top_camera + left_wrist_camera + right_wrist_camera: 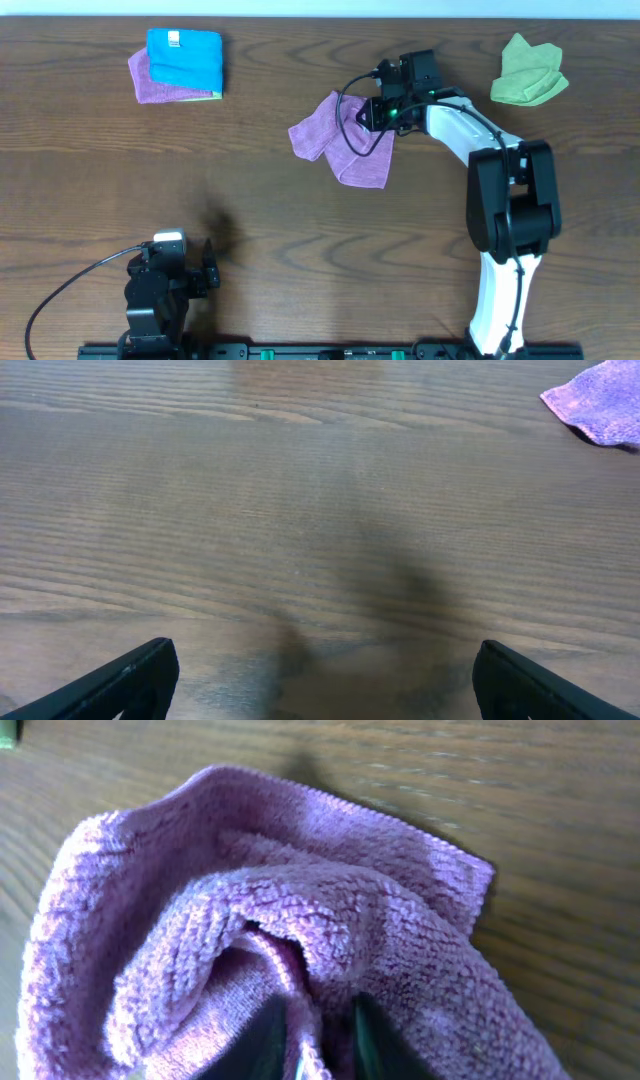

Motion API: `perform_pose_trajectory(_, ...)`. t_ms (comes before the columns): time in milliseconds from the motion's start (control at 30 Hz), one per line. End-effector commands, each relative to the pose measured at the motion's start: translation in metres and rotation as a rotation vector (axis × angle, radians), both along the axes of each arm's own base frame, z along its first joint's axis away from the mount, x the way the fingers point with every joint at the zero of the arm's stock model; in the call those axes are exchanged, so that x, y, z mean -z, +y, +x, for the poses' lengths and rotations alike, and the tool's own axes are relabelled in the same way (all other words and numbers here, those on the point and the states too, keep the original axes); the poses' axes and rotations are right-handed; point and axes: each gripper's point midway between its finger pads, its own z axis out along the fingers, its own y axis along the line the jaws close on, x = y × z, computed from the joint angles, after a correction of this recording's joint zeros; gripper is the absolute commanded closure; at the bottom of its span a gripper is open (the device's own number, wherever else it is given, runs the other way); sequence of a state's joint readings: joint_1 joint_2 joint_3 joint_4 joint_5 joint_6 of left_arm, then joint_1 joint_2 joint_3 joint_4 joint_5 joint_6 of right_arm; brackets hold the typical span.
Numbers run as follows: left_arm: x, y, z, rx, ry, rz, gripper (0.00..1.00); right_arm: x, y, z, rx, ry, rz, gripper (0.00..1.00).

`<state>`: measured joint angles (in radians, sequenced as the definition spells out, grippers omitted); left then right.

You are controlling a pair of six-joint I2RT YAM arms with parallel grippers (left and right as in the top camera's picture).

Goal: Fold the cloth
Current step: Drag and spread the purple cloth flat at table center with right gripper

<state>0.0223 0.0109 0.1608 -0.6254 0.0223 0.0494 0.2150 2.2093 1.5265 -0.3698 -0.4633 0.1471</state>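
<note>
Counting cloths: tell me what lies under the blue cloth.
A folded purple cloth lies under the blue cloth, showing along its left and lower edges. The rest is covered, so any further layers cannot be seen.

Far left corner of the wooden table (250, 190), there's a neat stack: a folded blue cloth (185, 58), small white label (173, 40) near its top edge, sitting on a folded purple cloth (143, 80) that pokes out to the left. Over at the far right, a green cloth (527, 72) lies loosely bunched, well apart from the stack.
</note>
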Motion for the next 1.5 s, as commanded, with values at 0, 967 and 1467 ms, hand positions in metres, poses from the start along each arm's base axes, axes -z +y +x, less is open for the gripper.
perform_pose_trajectory(0, 0.002, 0.000, 0.000, -0.002, 0.002, -0.002, 0.05, 0.011, 0.007, -0.007, -0.021, 0.025, 0.001, 0.99)
perform_pose_trajectory(967, 0.002, 0.000, 0.000, -0.003, 0.001, -0.002, 0.05, -0.083, 0.044, -0.064, -0.214, -0.006, 0.034, 0.98)
perform_pose_trajectory(1467, 0.002, 0.000, 0.000, -0.003, 0.001, -0.002, 0.05, -0.077, 0.039, -0.063, -0.200, -0.010, -0.031, 0.99)
